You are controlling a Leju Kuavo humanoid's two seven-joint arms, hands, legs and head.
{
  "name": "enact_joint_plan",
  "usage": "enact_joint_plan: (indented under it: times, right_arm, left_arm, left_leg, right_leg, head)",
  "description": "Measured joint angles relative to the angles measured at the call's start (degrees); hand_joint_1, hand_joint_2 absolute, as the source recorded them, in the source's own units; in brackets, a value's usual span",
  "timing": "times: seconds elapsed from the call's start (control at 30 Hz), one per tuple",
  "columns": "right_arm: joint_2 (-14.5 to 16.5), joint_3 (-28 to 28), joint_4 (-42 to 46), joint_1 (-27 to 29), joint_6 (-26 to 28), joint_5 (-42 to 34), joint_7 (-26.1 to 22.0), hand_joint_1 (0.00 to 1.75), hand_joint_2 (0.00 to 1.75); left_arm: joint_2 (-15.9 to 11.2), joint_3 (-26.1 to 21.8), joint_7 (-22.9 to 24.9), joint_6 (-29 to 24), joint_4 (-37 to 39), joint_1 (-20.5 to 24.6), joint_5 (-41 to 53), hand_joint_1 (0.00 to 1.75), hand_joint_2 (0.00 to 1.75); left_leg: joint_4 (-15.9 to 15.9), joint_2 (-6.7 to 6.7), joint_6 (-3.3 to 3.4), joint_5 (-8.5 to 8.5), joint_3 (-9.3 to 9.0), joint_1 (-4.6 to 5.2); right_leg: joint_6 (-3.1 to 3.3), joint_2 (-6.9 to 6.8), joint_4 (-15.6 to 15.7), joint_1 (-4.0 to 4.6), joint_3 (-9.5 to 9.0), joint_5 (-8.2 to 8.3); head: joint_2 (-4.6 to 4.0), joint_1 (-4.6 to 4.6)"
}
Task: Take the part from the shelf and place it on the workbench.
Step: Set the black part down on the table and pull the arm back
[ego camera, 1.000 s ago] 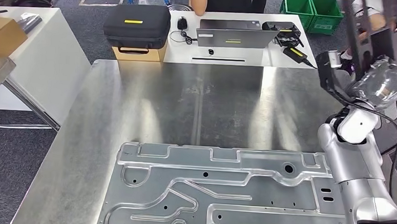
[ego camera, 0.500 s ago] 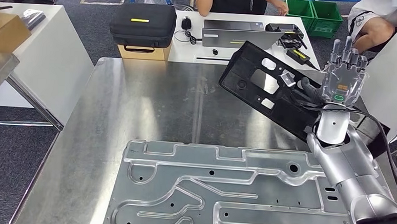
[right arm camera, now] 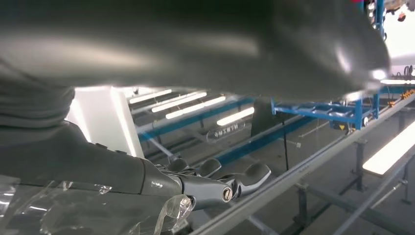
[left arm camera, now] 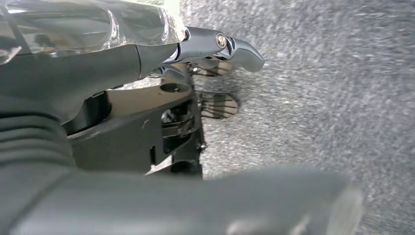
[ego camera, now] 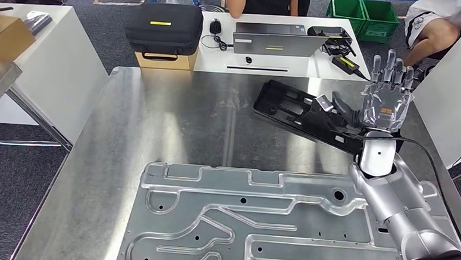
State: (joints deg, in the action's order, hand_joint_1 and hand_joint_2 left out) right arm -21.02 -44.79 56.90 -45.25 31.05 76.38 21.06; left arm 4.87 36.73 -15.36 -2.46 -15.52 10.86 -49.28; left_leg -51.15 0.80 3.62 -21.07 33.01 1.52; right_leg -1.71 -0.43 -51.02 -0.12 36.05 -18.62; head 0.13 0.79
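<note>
My right hand (ego camera: 387, 101) fingers spread, upright, releasing black part (ego camera: 303, 113); part lies far right on workbench (ego camera: 175, 121), clear of grey plate (ego camera: 259, 221). Left hand (left arm camera: 195, 54) hangs, grasp unclear.

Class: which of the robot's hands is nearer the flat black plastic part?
Right. The right hand is beside the flat black plastic part; the left hand hangs over grey floor.

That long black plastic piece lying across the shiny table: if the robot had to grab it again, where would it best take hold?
Probably at the near end of the black part, beside the right hand, coming in from the robot's right. The part lies low and slanted across the workbench, so its long thin edge offers something for fingers to close around, and that end is nearest the arm. The far end would likely demand a longer reach.
</note>
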Motion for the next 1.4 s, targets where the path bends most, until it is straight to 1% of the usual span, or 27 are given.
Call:
enact_joint_plan:
  times: [0.13, 0.23, 0.27, 0.33, 0.4, 0.43, 0.47, 0.5, 0.57, 0.63, 0.67, 0.73, 0.77, 0.8, 0.87, 0.9, 0.93, 0.97, 1.0, 1.03, 1.1, 1.13, 1.17, 1.27, 1.3, 1.33, 1.4]
  right_arm:
    - [0.9, 0.0, -0.6, 1.1, 2.5, -8.2, -1.6, 0.0, 0.0]
    - [2.1, 0.9, -0.8, 2.4, 6.3, -20.7, -5.0, 0.0, 0.0]
    - [2.6, 1.6, -0.8, 2.8, 7.0, -25.5, -7.0, 0.0, 0.0]
    - [3.8, 3.8, -0.7, 3.9, 7.5, -38.3, -13.9, 0.0, 0.0]
    - [5.6, 6.8, -0.4, 5.6, 6.5, -57.8, -22.3, 0.0, 0.0]
    - [6.5, 8.1, 0.0, 6.6, 5.2, -68.4, -25.4, 0.0, 0.0]
    - [7.3, 9.2, 0.7, 7.8, 3.3, -78.0, -27.9, 0.0, 0.0]
    - [8.0, 10.1, 1.6, 8.9, 1.2, -86.1, -30.0, 0.0, 0.0]
    - [8.9, 11.3, 4.4, 10.7, -2.5, -97.1, -33.9, 0.0, 0.87]
    - [9.5, 12.3, 7.5, 12.2, -4.0, -103.0, -37.0, 0.0, 1.75]
    - [9.7, 12.7, 8.9, 12.8, -4.3, -104.8, -38.2, 0.0, 1.75]
    - [10.2, 13.3, 11.7, 14.1, -4.9, -107.6, -40.1, 0.0, 1.75]
    - [10.4, 13.5, 13.0, 14.7, -5.1, -108.8, -40.9, 0.0, 1.75]
    - [10.6, 13.6, 14.5, 15.4, -5.3, -109.8, -41.7, 0.0, 1.75]
    - [11.0, 13.8, 17.1, 16.8, -5.7, -111.4, -43.0, 0.0, 0.87]
    - [11.2, 13.8, 18.4, 17.5, -5.9, -112.2, -43.5, 0.0, 0.44]
    - [11.3, 13.9, 19.5, 18.4, -6.1, -113.0, -44.0, 0.0, 0.0]
    - [11.5, 14.0, 20.6, 19.2, -6.5, -113.8, -44.6, 0.0, 0.0]
    - [11.6, 14.1, 21.7, 20.0, -7.0, -114.5, -45.2, 0.0, 0.0]
    - [11.7, 14.3, 22.8, 20.7, -7.5, -115.2, -45.7, 0.0, 0.0]
    - [11.9, 14.7, 24.8, 21.7, -8.3, -116.1, -46.6, 0.0, 0.0]
    - [11.9, 14.9, 25.8, 22.0, -8.6, -116.4, -46.8, 0.0, 0.0]
    - [11.9, 15.1, 26.8, 22.4, -9.0, -116.7, -47.1, 0.0, 0.0]
    - [12.0, 15.3, 29.5, 24.0, -11.8, -119.3, -48.0, 0.0, 0.0]
    - [12.1, 15.4, 30.3, 24.8, -13.6, -120.8, -48.3, 0.0, 0.0]
    - [12.2, 15.5, 31.0, 25.5, -15.4, -122.2, -48.6, 0.0, 0.0]
    - [12.4, 15.6, 32.2, 26.7, -18.1, -124.3, -49.1, 0.0, 0.0]
  left_arm:
    - [0.0, 0.1, 1.3, -0.5, 0.0, 0.0, -1.2, 0.0, 0.0]
    - [0.1, 0.1, 1.3, -1.0, 0.0, -0.1, -2.1, 0.0, 0.0]
    - [0.1, 0.1, 1.2, -1.1, 0.0, 0.0, -2.4, 0.0, 0.0]
    - [0.2, 0.1, 0.9, -1.2, 0.0, 0.1, -3.0, 0.0, 0.0]
    - [0.3, 0.1, 0.4, -1.2, 0.0, 0.2, -3.7, 0.0, 0.0]
    - [0.3, 0.1, 0.2, -1.2, 0.0, 0.2, -4.0, 0.0, 0.0]
    - [0.3, 0.2, 0.0, -1.2, 0.0, 0.2, -4.1, 0.0, 0.0]
    - [0.3, 0.2, -0.2, -1.2, 0.0, 0.2, -4.2, 0.0, 0.0]
    - [0.2, 0.3, -0.3, -1.2, 0.0, 0.3, -4.6, 0.0, 0.0]
    - [0.1, 0.3, -0.6, -1.1, 0.0, 0.5, -5.1, 0.0, 0.0]
    - [0.1, 0.3, -0.8, -1.1, 0.0, 0.5, -5.2, 0.0, 0.0]
    - [0.0, 0.3, -1.2, -1.1, 0.0, 0.5, -5.8, 0.0, 0.0]
    - [0.0, 0.3, -1.4, -1.1, 0.0, 0.5, -6.1, 0.0, 0.0]
    - [0.0, 0.3, -1.6, -1.1, 0.0, 0.4, -6.5, 0.0, 0.0]
    - [-0.1, 0.3, -2.0, -1.1, 0.0, 0.3, -7.0, 0.0, 0.0]
    - [-0.1, 0.3, -2.1, -1.1, 0.0, 0.2, -7.2, 0.0, 0.0]
    - [-0.1, 0.3, -2.2, -1.1, 0.0, 0.2, -7.4, 0.0, 0.0]
    - [-0.1, 0.3, -2.3, -1.1, 0.0, 0.1, -7.6, 0.0, 0.0]
    - [-0.1, 0.3, -2.3, -1.1, 0.0, -0.1, -7.8, 0.0, 0.0]
    - [-0.2, 0.3, -2.4, -1.1, 0.0, -0.1, -8.1, 0.0, 0.0]
    - [-0.2, 0.3, -2.5, -1.0, 0.0, -0.1, -8.6, 0.0, 0.0]
    - [-0.3, 0.3, -2.7, -1.0, 0.0, -0.1, -8.9, 0.0, 0.0]
    - [-0.3, 0.2, -2.9, -1.0, 0.0, -0.1, -9.1, 0.0, 0.0]
    - [-0.4, 0.1, -3.2, -1.0, 0.0, -0.4, -10.2, 0.0, 0.0]
    - [-0.4, 0.1, -3.3, -0.9, 0.0, -0.5, -10.5, 0.0, 0.0]
    - [-0.4, 0.0, -3.4, -0.9, 0.0, -0.6, -10.8, 0.0, 0.0]
    - [-0.5, -0.1, -3.4, -0.9, 0.0, -0.7, -11.2, 0.0, 0.0]
  left_leg:
    - [-0.2, 0.0, 0.28, -0.15, 0.03, 0.06]
    - [0.1, -0.09, 0.64, 0.43, -0.33, -0.25]
    - [0.4, -0.17, 0.78, 0.81, -0.61, -0.53]
    - [1.1, -0.35, 0.95, 1.31, -1.09, -1.16]
    - [1.1, -0.43, 0.97, 1.44, -1.15, -1.5]
    - [1.1, -0.47, 0.84, 1.5, -1.12, -1.72]
    - [1.1, -0.5, 0.64, 1.58, -1.05, -1.98]
    - [0.9, -0.52, 0.31, 1.64, -0.89, -2.32]
    - [0.2, -0.54, -0.75, 1.56, -0.3, -2.95]
    - [-0.6, -0.56, -1.96, 1.46, 0.25, -3.28]
    - [-0.7, -0.54, -2.47, 1.57, 0.38, -3.35]
    - [-0.2, -0.52, -3.34, 2.12, 0.38, -3.68]
    - [-0.4, -0.57, -3.68, 1.7, 0.61, -3.9]
    - [-1.7, -0.61, -3.92, 0.36, 1.19, -3.98]
    - [-8.7, -0.64, -4.11, -4.56, 3.63, -3.91]
    - [-13.3, -0.63, -4.17, -7.05, 5.12, -3.81]
    - [-17.0, -0.63, -4.19, -8.66, 6.13, -3.72]
    - [-18.7, -0.63, -4.14, -9.23, 6.24, -3.66]
    - [-17.9, -0.63, -4.01, -8.76, 5.18, -3.6]
    - [-14.7, -0.63, -3.82, -7.43, 2.94, -3.57]
    - [-5.3, -0.58, -3.37, -4.72, -2.87, -3.4]
    - [-2.1, -0.51, -3.12, -3.86, -4.73, -3.24]
    - [-0.3, -0.44, -2.92, -3.51, -5.62, -3.05]
    - [-0.3, -0.35, -2.03, -2.81, -4.83, -2.75]
    - [-0.3, -0.38, -1.53, -2.39, -4.41, -2.76]
    - [-0.2, -0.43, -0.99, -1.9, -3.95, -2.77]
    - [-0.2, -0.55, -0.27, -0.97, -2.86, -2.52]
  right_leg:
    - [-0.16, -0.03, 0.0, -0.01, -0.09, -0.05]
    - [-0.44, -0.1, 0.0, -0.01, -0.31, 0.08]
    - [-0.6, -0.02, -0.7, 0.04, -0.21, -0.54]
    - [-1.07, 0.28, -5.6, -0.04, 1.44, -4.24]
    - [-1.82, 0.48, -14.2, -0.44, 4.45, -8.98]
    - [-2.24, 0.47, -17.4, -0.79, 5.41, -10.29]
    - [-2.68, 0.44, -18.3, -1.21, 5.28, -10.46]
    - [-3.16, 0.39, -16.7, -1.66, 3.93, -9.62]
    - [-4.35, 0.07, -8.1, -2.58, -1.56, -6.91]
    - [-4.51, 0.18, -2.5, -2.69, -5.17, -5.08]
    - [-4.1, 0.39, -1.7, -2.53, -5.6, -4.92]
    - [-2.66, 0.79, -1.4, -2.18, -5.25, -4.36]
    - [-1.94, 0.85, -0.8, -2.11, -5.23, -4.09]
    - [-1.24, 0.84, -0.4, -2.07, -5.13, -3.65]
    - [-0.21, 0.81, 0.1, -1.96, -4.88, -2.99]
    - [0.05, 0.8, 0.2, -1.83, -4.68, -2.78]
    - [0.18, 0.81, 0.2, -1.7, -4.48, -2.61]
    - [0.23, 0.82, 0.2, -1.61, -4.29, -2.45]
    - [0.18, 0.83, 0.2, -1.53, -4.12, -2.29]
    - [0.06, 0.84, 0.2, -1.51, -3.98, -2.13]
    - [-0.39, 0.88, 0.1, -1.42, -3.64, -1.78]
    - [-0.74, 0.89, 0.1, -1.36, -3.48, -1.53]
    - [-1.11, 0.9, 0.0, -1.29, -3.32, -1.28]
    - [-2.21, 0.95, -0.2, -1.44, -2.74, -0.97]
    - [-2.41, 0.89, -1.4, -1.55, -2.13, -2.26]
    - [-2.5, 0.82, -4.0, -1.64, -1.08, -4.59]
    - [-2.57, 0.68, -12.7, -1.59, 1.8, -10.73]
  head:
    - [0.0, 0.0]
    - [0.0, 0.02]
    - [0.0, 0.02]
    - [0.0, 0.02]
    - [0.0, 0.02]
    - [0.0, 0.02]
    - [0.0, 0.01]
    - [0.0, 0.01]
    - [0.0, -0.02]
    - [0.01, -0.05]
    - [0.02, -0.1]
    - [0.02, -0.17]
    - [0.02, -0.16]
    - [0.02, -0.13]
    - [0.02, -0.07]
    - [0.02, -0.08]
    - [0.02, -0.09]
    - [0.02, -0.1]
    - [0.02, -0.1]
    - [0.02, -0.09]
    - [0.02, -0.05]
    - [0.02, -0.07]
    - [0.02, -0.05]
    - [0.02, -0.04]
    - [0.02, -0.08]
    - [0.02, -0.08]
    - [0.01, -0.09]
